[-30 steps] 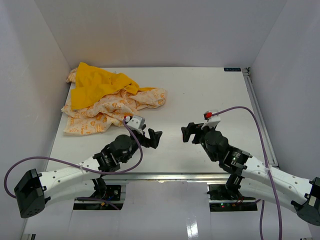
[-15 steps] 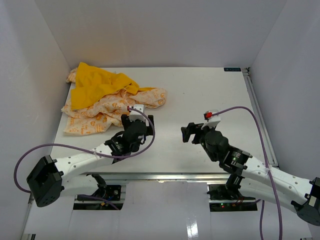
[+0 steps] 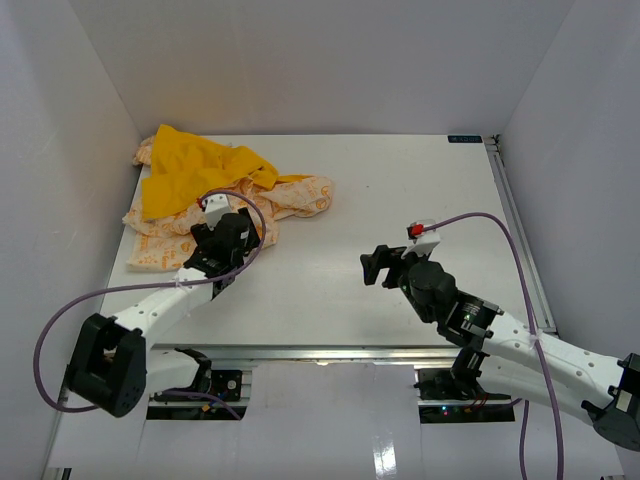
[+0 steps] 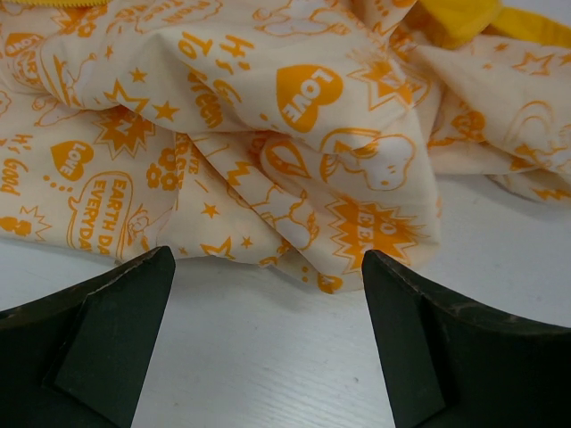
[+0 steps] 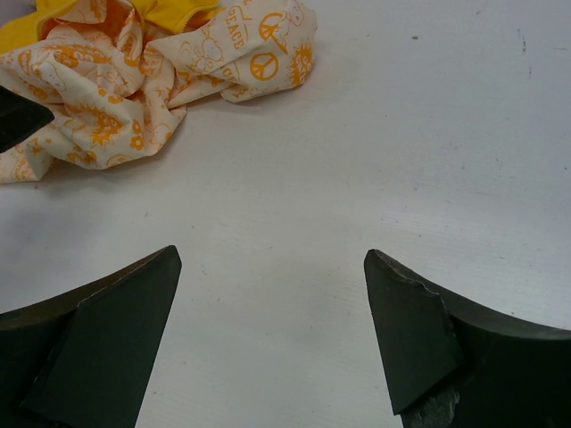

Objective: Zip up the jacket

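1. One white desk carries everything.
2. One jacket lies crumpled at the far left corner of the desk, with yellow lining on top and cream printed cloth below.
3. There are two end effectors. The left end effector has its fingers wide apart and holds nothing, just at the jacket's near hem. The right end effector is equally wide apart and empty, over bare desk, well apart from the jacket.
4. The orange print reads "LOVE" inside a heart, and also "EARTH" and "GREEN".
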`<state>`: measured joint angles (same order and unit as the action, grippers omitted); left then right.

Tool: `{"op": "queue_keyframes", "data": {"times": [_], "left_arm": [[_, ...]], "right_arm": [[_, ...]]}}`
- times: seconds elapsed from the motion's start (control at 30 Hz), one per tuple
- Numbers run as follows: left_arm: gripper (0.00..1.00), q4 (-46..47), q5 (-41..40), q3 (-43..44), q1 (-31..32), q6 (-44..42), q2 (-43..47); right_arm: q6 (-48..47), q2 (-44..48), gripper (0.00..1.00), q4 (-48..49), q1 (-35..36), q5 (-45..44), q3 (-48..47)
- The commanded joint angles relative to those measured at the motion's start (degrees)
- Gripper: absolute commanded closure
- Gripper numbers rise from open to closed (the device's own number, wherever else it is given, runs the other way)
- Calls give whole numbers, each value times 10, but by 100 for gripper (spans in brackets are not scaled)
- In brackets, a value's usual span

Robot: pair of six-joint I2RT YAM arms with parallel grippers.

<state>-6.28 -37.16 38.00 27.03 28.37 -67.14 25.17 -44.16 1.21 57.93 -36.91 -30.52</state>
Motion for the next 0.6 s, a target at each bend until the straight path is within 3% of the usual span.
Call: {"op": "queue_keyframes", "data": {"times": [0.0,0.13,0.2,0.23,0.27,0.37,0.47,0.57], "left_arm": [[4,15,54,11,-37,-1,-66],[7,82,110,-15,-86,-22,-94],[15,101,158,-21,-105,-21,-124],[27,101,184,-14,-108,-21,-140],[52,102,214,-9,-109,-22,-148],[88,110,295,3,-105,-17,-152],[99,128,380,14,-74,21,-130],[100,144,406,48,24,45,-121]], "right_arm": [[12,-2,10,21,3,-1,-9],[11,-4,10,24,2,17,-10],[11,-5,10,25,3,21,-10],[11,-6,10,24,3,21,-11],[11,-6,10,23,2,21,-11],[11,-7,10,25,3,18,-11],[12,-10,10,24,2,16,-13],[12,-12,10,21,3,14,-16]]}}
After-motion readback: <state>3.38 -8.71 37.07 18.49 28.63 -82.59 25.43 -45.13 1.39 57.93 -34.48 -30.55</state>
